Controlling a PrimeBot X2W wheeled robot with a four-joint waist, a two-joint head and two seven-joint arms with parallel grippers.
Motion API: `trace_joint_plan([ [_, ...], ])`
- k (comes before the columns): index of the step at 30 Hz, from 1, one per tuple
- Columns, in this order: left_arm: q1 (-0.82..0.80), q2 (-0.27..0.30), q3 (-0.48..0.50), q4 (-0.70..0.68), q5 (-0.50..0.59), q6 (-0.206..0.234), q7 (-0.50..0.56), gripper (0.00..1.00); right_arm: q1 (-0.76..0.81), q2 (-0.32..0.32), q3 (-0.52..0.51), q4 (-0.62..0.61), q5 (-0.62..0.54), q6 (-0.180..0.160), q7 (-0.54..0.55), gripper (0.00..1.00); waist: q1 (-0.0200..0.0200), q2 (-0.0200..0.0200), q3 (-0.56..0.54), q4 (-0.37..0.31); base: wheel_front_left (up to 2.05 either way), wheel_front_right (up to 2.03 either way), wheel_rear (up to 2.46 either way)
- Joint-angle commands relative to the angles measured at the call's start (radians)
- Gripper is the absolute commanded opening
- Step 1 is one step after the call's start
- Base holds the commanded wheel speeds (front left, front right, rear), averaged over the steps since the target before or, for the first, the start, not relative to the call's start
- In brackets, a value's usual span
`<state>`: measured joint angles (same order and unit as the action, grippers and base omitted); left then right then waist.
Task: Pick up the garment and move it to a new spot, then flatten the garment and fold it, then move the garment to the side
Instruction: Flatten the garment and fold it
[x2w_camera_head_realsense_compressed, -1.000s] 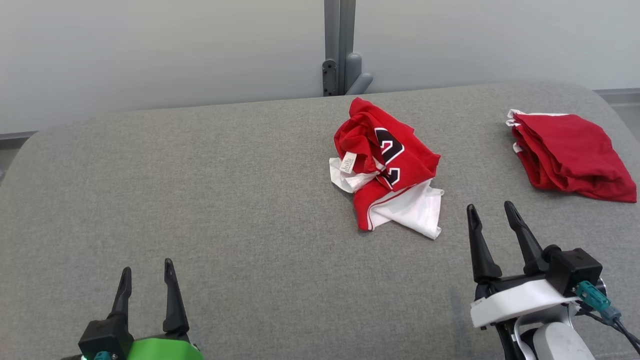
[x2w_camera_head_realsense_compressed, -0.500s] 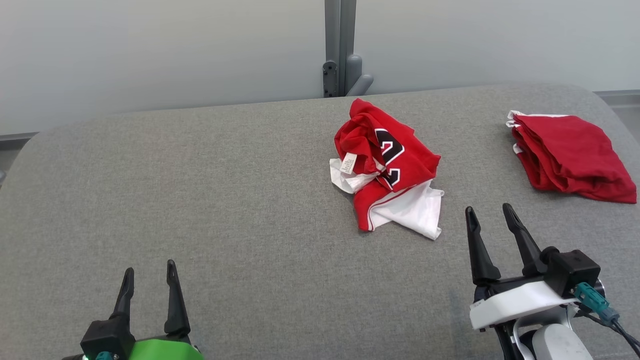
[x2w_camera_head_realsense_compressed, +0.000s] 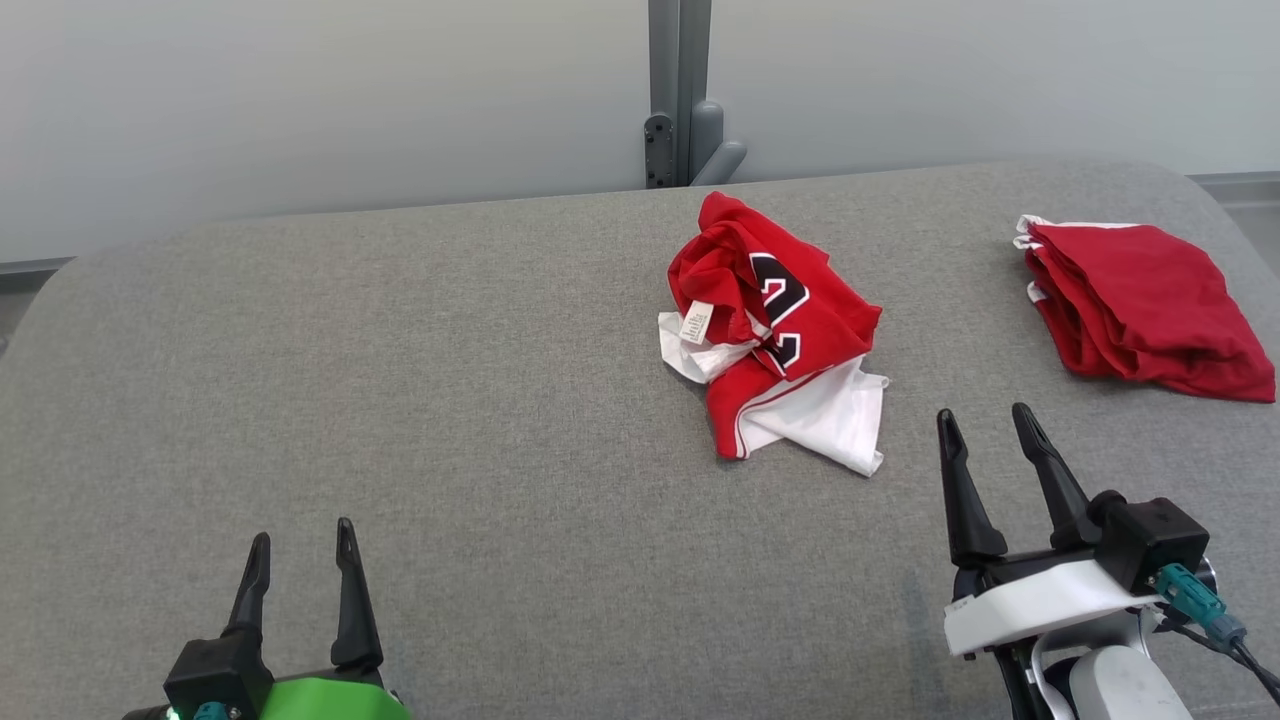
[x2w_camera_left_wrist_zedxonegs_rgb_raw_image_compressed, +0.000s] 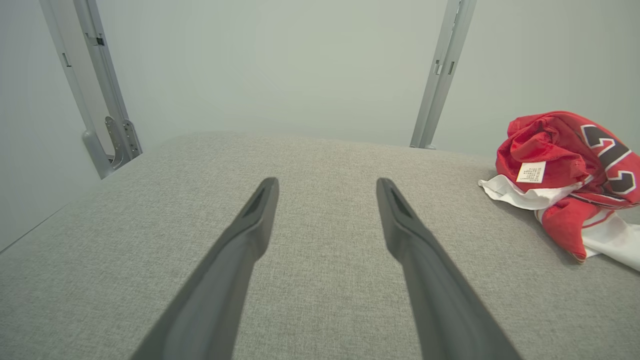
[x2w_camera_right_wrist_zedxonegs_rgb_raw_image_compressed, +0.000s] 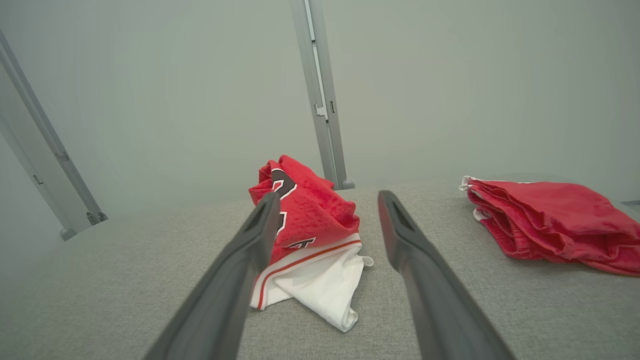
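Observation:
A crumpled red and white garment (x2w_camera_head_realsense_compressed: 775, 335) with black numerals and a small label lies in a heap right of the middle of the grey padded table (x2w_camera_head_realsense_compressed: 450, 380). It also shows at the right in the left wrist view (x2w_camera_left_wrist_zedxonegs_rgb_raw_image_compressed: 565, 170) and straight ahead in the right wrist view (x2w_camera_right_wrist_zedxonegs_rgb_raw_image_compressed: 310, 225). My right gripper (x2w_camera_head_realsense_compressed: 985, 420) is open, just right of and nearer than the heap, apart from it. My left gripper (x2w_camera_head_realsense_compressed: 303, 535) is open near the front left, far from the garment. Both grippers (x2w_camera_left_wrist_zedxonegs_rgb_raw_image_compressed: 327, 187) (x2w_camera_right_wrist_zedxonegs_rgb_raw_image_compressed: 327, 200) hold nothing.
A second red garment (x2w_camera_head_realsense_compressed: 1140, 310), folded into a stack, lies at the table's far right (x2w_camera_right_wrist_zedxonegs_rgb_raw_image_compressed: 550, 225). A grey post with a bracket (x2w_camera_head_realsense_compressed: 680, 100) stands behind the table's far edge. Bare grey surface spreads across the table's left half.

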<state>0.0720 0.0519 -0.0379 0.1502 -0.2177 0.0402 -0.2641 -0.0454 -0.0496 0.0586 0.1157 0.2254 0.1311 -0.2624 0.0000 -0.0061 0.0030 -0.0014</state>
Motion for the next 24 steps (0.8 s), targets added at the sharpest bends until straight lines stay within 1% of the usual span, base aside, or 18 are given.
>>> trace_joint_plan([
  [1,-0.013,-0.001,-0.001,-0.003,0.007,0.002,0.0,1.0,0.005,-0.002,-0.004,-0.006,-0.005,-0.001,-0.003,1.0,0.0,0.0061,0.004,0.0,0.0,0.0,0.0],
  [3,-0.016,-0.001,-0.002,-0.004,0.008,0.002,0.0,1.0,0.004,-0.002,-0.006,-0.008,-0.006,-0.001,-0.003,1.0,0.0,0.0061,0.008,-0.001,0.0,0.0,0.0],
  [6,-0.034,0.001,-0.008,0.004,0.013,-0.009,0.0,1.0,-0.003,-0.002,-0.01,-0.014,-0.008,-0.001,-0.003,1.0,0.0,0.0061,0.021,-0.003,0.0,0.0,0.0],
  [9,-0.065,0.006,-0.027,0.019,0.024,-0.027,0.0,1.0,-0.017,-0.002,-0.014,-0.02,-0.011,-0.001,-0.003,1.0,0.0,0.0061,0.039,-0.009,0.0,0.0,0.0],
  [12,-0.116,0.005,-0.07,0.048,0.041,-0.05,0.003,1.0,-0.03,-0.002,-0.017,-0.027,-0.012,-0.001,-0.003,1.0,0.0,0.0061,0.065,-0.023,0.0,0.0,0.0],
  [18,-0.261,0.002,-0.181,0.165,0.06,-0.105,0.021,1.0,-0.065,-0.002,-0.016,-0.039,-0.011,-0.001,-0.003,1.0,0.0,0.0061,0.134,-0.084,0.0,0.0,0.0],
  [19,-0.261,0.002,-0.181,0.165,0.06,-0.105,0.021,1.0,-0.065,-0.002,-0.016,-0.039,-0.011,-0.001,-0.003,1.0,0.0,0.0061,0.134,-0.084,0.0,0.0,0.0],
  [22,-0.334,0.0,-0.237,0.232,0.044,-0.119,0.025,1.0,-0.082,-0.002,-0.023,-0.047,-0.007,-0.001,-0.003,1.0,0.0,0.0061,0.174,-0.124,0.0,0.0,0.0],
  [24,-0.371,0.0,-0.278,0.272,0.015,-0.124,0.027,1.0,-0.094,-0.001,-0.026,-0.053,-0.002,-0.001,-0.003,1.0,0.0,0.0061,0.201,-0.153,0.0,0.0,0.0],
])
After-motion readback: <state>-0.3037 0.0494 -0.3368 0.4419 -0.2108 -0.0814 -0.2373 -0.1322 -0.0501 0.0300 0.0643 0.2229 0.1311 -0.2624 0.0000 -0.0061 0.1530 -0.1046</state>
